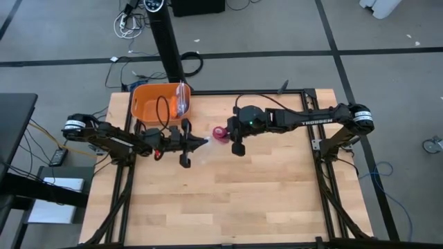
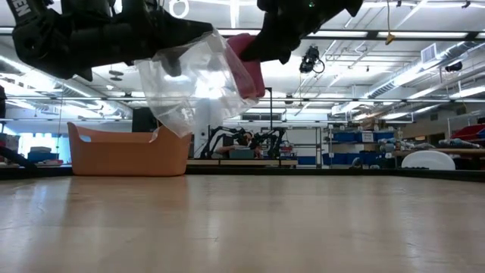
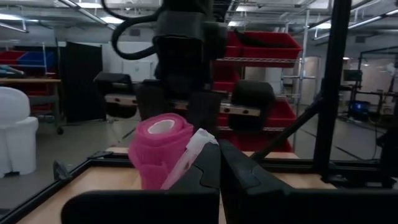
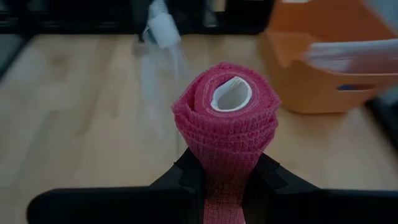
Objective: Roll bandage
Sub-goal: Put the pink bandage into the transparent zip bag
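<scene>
— Right gripper [image 4: 227,180]?
— Pinching the bandage [image 4: 227,118], a rolled pink cylinder, above the wooden table [image 1: 263,187].
— Left gripper [image 3: 219,171]?
— Pressed together on a clear plastic bag [image 2: 189,83], just beside it. Orange tub [image 1: 156,102] behind; workshop shelving beyond.

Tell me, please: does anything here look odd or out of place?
Nothing is spilled or damaged. One oddity: the bandage is already a compact roll, held above the table in the right end effector, while the left end effector pinches a clear plastic bag beside it.
</scene>
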`<state>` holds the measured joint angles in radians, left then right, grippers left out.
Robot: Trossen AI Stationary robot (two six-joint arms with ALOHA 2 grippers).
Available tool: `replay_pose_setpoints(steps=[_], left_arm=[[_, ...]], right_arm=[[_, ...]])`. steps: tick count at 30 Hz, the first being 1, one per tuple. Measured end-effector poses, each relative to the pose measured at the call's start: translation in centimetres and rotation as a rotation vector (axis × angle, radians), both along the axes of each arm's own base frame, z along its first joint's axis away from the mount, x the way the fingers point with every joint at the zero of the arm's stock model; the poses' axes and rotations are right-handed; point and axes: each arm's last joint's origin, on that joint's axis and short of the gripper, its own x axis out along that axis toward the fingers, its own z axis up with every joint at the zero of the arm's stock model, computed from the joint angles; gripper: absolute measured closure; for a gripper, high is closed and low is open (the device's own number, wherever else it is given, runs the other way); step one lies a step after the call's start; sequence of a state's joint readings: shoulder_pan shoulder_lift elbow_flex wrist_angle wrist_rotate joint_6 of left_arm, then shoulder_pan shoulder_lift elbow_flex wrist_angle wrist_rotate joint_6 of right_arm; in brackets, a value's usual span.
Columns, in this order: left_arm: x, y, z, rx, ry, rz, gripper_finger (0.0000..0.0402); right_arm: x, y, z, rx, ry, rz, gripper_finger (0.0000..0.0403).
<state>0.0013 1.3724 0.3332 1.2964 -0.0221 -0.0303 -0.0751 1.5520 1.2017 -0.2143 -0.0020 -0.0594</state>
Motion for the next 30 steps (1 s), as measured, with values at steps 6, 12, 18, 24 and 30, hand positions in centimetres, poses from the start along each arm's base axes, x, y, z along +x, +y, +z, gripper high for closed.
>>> replay_pose_setpoints(steps=[6, 12, 18, 24, 30], left_arm=[[0.0, -0.1, -0.1, 0.002, 0.009, -0.008, 0.0401], [0.1, 0.0, 0.0, -0.005, 0.011, 0.015, 0.0401], [1.7, -0.1, 1.3, 0.008, 0.049, -0.014, 0.0401], [2.8, -0.7, 2.2, 0.077, 0.085, -0.050, 0.0401], [2.9, -1.2, 2.4, 0.091, 0.076, -0.079, 0.0401]], right_arm=[[-0.1, 0.3, -0.2, 0.102, 0.019, 0.125, 0.0342], [-0.2, 0.6, -0.3, 0.134, 0.027, 0.156, 0.0342], [-0.2, 0.7, -0.3, 0.172, 0.037, 0.167, 0.0342], [-0.5, 0.7, -0.6, 0.199, 0.081, 0.135, 0.0342], [-0.6, 0.3, -0.7, 0.224, 0.089, 0.117, 0.0342]])
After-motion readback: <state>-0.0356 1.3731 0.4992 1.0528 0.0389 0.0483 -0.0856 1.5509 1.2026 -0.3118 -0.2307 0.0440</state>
